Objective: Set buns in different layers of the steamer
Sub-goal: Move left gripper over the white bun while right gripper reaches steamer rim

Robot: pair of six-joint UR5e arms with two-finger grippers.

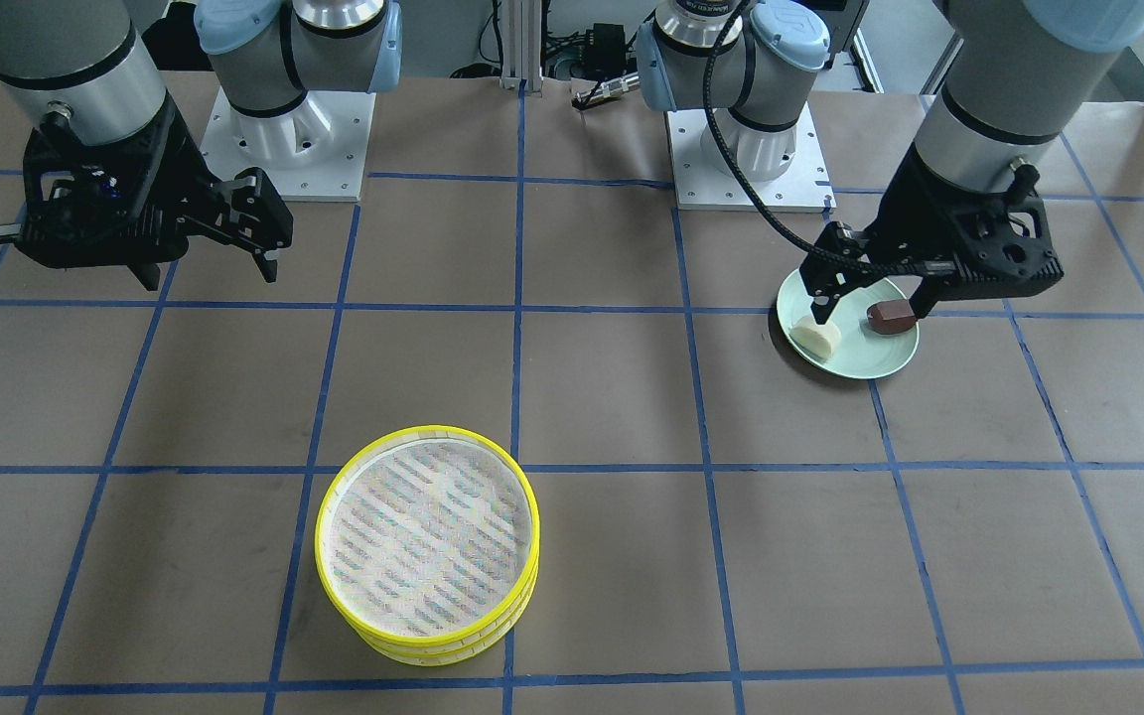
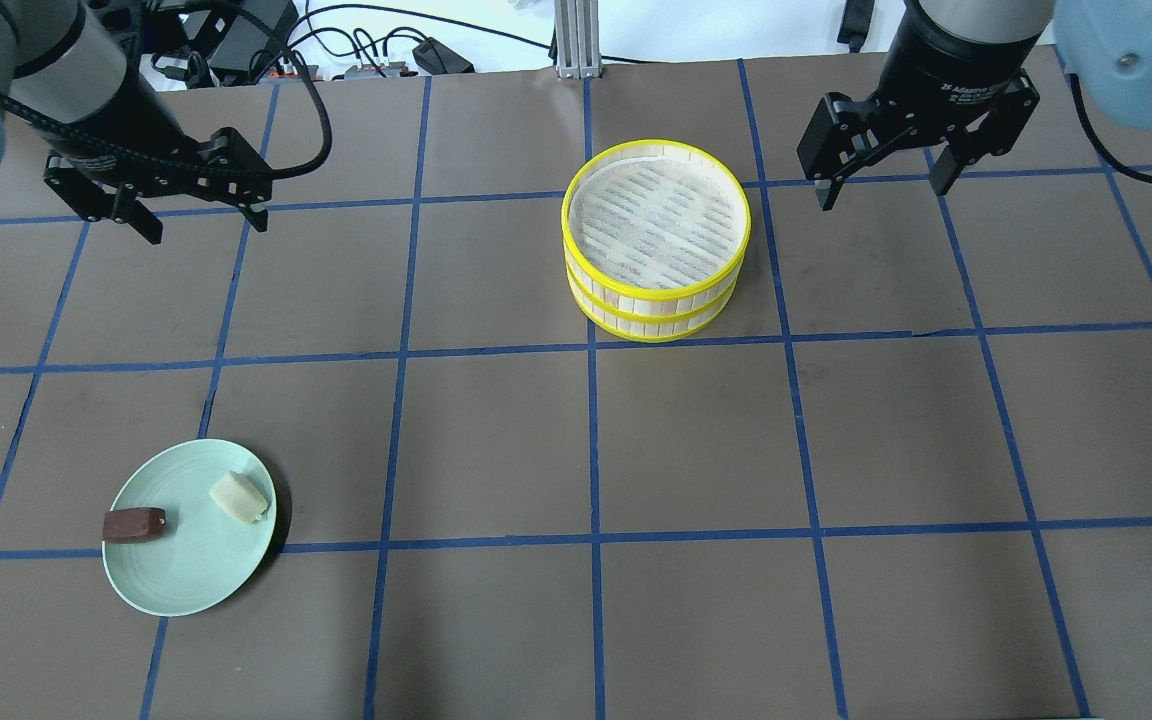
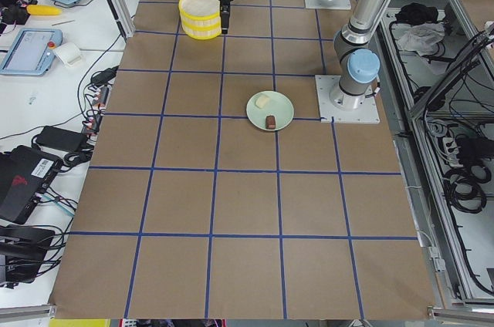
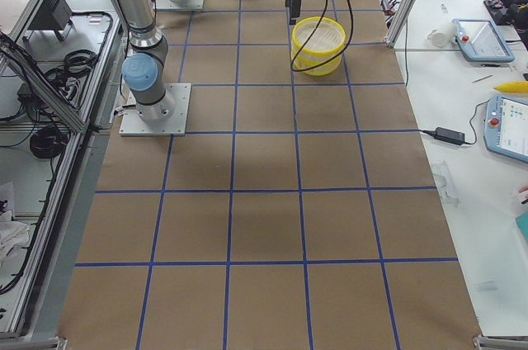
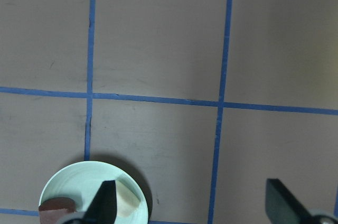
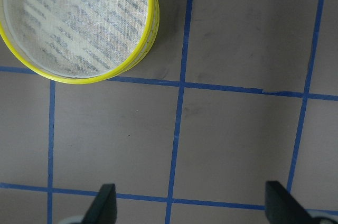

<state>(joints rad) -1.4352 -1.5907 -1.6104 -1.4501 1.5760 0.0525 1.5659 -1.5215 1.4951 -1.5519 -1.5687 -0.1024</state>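
Observation:
The steamer layers (image 2: 656, 240) are stacked as one yellow-rimmed pile with a striped mesh bottom, also seen in the front view (image 1: 428, 541) and the right wrist view (image 6: 74, 23). The top tray holds nothing. The cream-white bun (image 2: 239, 496) and the reddish-brown bun (image 2: 134, 524) lie on a pale green plate (image 2: 191, 575). Both also show in the left wrist view, cream (image 5: 128, 200) and brown (image 5: 57, 206). My left gripper (image 2: 206, 228) is open and empty, held high above the table. My right gripper (image 2: 881, 193) is open and empty, high beside the steamer.
The table is brown paper with a blue tape grid. The two arm bases (image 1: 289, 129) (image 1: 746, 149) stand at the robot's edge. Cables (image 2: 336, 50) lie at the far edge. Tablets and gear sit on a side bench (image 3: 31, 42).

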